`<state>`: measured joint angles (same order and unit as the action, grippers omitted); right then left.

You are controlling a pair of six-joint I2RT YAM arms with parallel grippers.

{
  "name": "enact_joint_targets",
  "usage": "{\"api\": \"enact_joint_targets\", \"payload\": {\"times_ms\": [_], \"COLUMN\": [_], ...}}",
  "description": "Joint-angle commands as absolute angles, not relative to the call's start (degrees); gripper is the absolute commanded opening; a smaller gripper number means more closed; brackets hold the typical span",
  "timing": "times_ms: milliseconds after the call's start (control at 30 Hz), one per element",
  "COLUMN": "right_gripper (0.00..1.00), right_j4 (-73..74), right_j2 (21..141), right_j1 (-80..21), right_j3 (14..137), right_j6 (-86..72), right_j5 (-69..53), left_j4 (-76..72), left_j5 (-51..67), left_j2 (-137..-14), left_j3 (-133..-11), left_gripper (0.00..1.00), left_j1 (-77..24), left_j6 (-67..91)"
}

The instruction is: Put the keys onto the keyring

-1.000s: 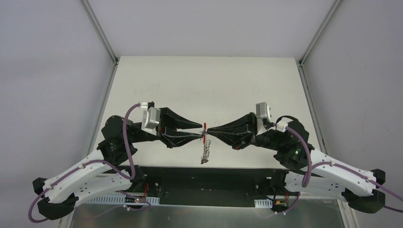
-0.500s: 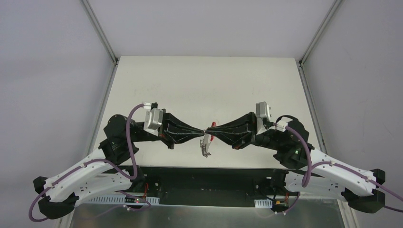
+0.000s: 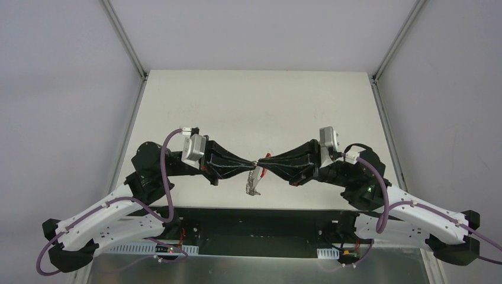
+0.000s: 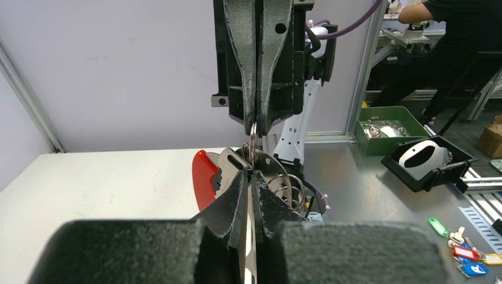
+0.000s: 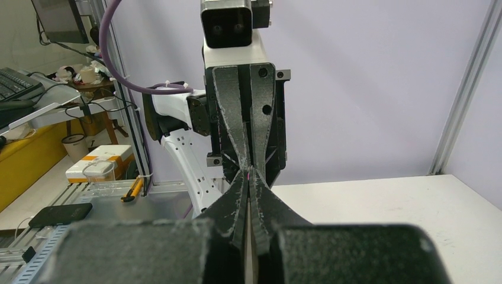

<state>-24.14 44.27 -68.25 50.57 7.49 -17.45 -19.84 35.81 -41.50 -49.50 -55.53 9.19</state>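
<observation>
Left tool (image 3: pixel 251 166): a second ago its jaws stood apart beside the red tag (image 4: pixel 204 177); now they are pressed fully together. In the left wrist view a thin wire loop of the keyring (image 3: pixel 253 183) runs straight into the seam between the pads, so I judge it pinched there. Both tools now share the ring. That should let me strain or steady a loop so a key can be fed on, but it leaves no free tool to fetch one. Whether a key is hidden in the bunch or not picked up yet, I cannot tell; loose tagged keys lie at the lower right of the left wrist view. Centre: the keyring is off the bench (image 3: pixel 237 106), hanging in the air just under the point where the two tips meet. A second ago it hung nearly straight towards the arm bases; now its long axis leans, with the free lower end pointing towards the near edge and slightly left. The red tag juts up on the far side, and the grey-white strap (image 4: pixel 232 161) curves beside it. Right tool (image 3: pixel 262 165): jaws fully closed, unchanged, gripping the top of the same loop opposite the left tips.
</observation>
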Motion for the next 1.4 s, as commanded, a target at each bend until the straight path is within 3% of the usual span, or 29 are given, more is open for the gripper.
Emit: {"api": "enact_joint_targets", "payload": {"times_ms": [0, 500, 600, 800, 1033, 1367], "right_gripper": [0.00, 0.00, 0.00, 0.00, 0.00, 0.00], "right_j4": [-32.52, -39.37, -38.36, -34.09, -29.67, -27.25], "right_j2": [43.14, 44.13, 44.04, 42.57, 41.43, 42.14], "right_j1": [-68.59, -68.60, -68.64, -68.60, -68.64, -68.62], "right_j3": [52.77, 50.85, 50.91, 50.52, 50.74, 52.03], "right_j6": [6.08, 5.93, 6.01, 6.74, 7.24, 7.69], "right_j5": [-18.99, -16.22, -16.37, -15.47, -15.50, -18.07], "left_j4": [-20.66, -20.80, -20.81, -19.08, -15.99, -19.03], "left_j5": [37.00, 39.31, 38.66, 36.15, 34.81, 36.51], "left_j2": [-41.98, -43.60, -42.80, -37.20, -34.08, -39.03], "left_j3": [-50.62, -51.49, -51.36, -51.38, -53.46, -55.82], "left_gripper": [0.00, 0.00, 0.19, 0.32, 0.35, 0.38], "left_j1": [-55.87, -55.88, -55.87, -55.83, -55.83, -55.81], "left_j6": [8.12, 8.97, 9.49, 9.50, 8.55, 10.50]}}
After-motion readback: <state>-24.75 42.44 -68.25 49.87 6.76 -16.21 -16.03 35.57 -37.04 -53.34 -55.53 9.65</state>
